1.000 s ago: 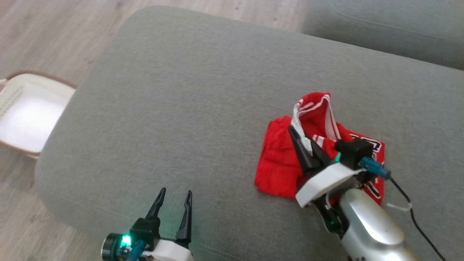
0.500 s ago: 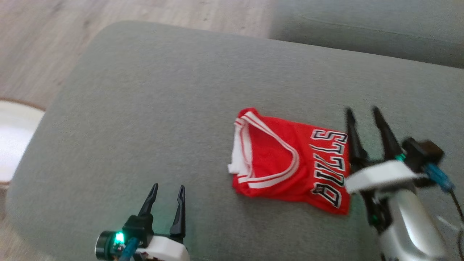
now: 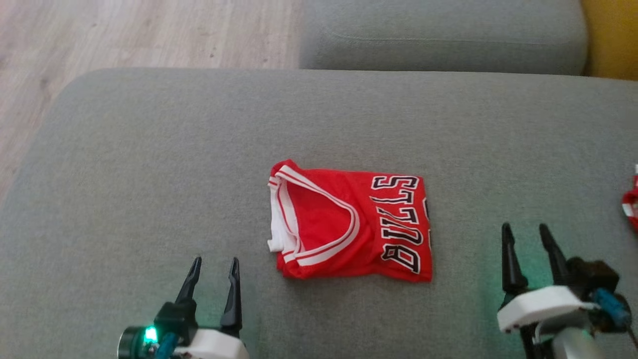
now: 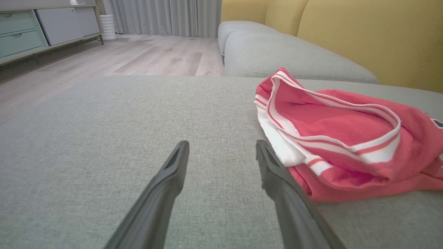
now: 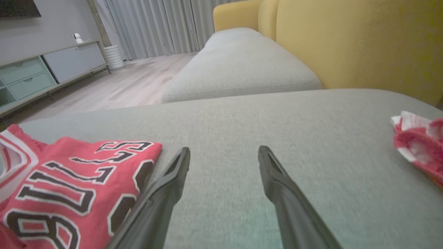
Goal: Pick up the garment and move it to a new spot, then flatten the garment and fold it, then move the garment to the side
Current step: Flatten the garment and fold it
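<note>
Head view: red BULLS jersey (image 3: 349,224) lies folded & fairly flat at mid of the grey seat cushion (image 3: 149,174), striped armhole trim on its left side, black-white lettering on its right, reading sideways. L gripper (image 3: 216,259) sits at near left, fingers spread w/ nothing between them, just near-left of the jersey, not touching it. R gripper (image 3: 525,227) is at near right, fingers likewise spread & empty, apart from the jersey's right edge. A 2nd red-white cloth (image 3: 630,204) peeks in at the far-right edge. Beyond: another grey cushion (image 3: 438,35), wood floor (image 3: 124,35) at far left, yellow backrest (image 3: 610,35) at the far-right corner. L wrist view: L gripper (image 4: 222,145) is low over bare cushion, fingers wide apart; the jersey (image 4: 346,128) is on the right, its white-trimmed opening facing the cam, white edge right beside one finger; contact can't be told here. Cabinet (image 4: 20,31) & curtains (image 4: 166,17) in the bkgd. R wrist view: R gripper (image 5: 225,150) is parted, holding nothing, over bare cushion; the jersey's lettered part (image 5: 69,180) lies at left, partly behind one finger; the other cloth (image 5: 418,145) is bunched at right, well apart from the jersey.
</note>
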